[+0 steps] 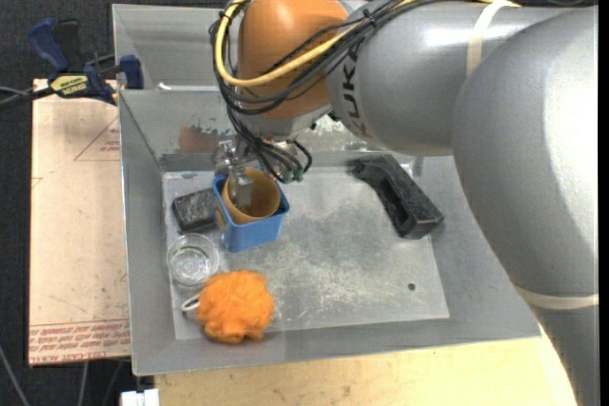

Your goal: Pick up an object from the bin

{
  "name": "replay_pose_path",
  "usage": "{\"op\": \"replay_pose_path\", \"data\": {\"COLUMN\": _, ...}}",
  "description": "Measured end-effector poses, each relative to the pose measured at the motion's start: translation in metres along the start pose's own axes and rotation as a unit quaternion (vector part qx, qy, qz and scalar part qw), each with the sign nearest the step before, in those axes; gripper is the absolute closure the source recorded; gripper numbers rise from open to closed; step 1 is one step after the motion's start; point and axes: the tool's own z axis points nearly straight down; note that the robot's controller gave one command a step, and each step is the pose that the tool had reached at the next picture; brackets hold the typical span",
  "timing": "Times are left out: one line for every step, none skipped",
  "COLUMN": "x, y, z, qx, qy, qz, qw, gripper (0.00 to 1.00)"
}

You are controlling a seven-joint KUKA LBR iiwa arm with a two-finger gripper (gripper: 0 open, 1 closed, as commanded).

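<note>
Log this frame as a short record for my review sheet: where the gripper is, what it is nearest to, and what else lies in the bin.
gripper: gripper low in the left part of the bin, tip at the mouth of the tan cup
nearest thing: tan cup standing inside a blue container
left of container: dark grey block
front left: clear round cup, orange fluffy ball
right side: black elongated object, lying apart from the rest
grasp: cannot tell

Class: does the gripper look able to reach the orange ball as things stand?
Probably yes: the ball lies uncovered with nothing above it, and the gripper hangs over the blue cup just behind it.
</note>
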Motion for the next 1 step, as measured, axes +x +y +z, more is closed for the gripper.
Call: {"op": "replay_pose_path", "data": {"x": 0.0115, "y": -0.0111, "z": -0.0301, "qx": -0.001, "qy": 0.0055, "qz": -0.005, "qw": 1.0, "gripper": 1.0}}
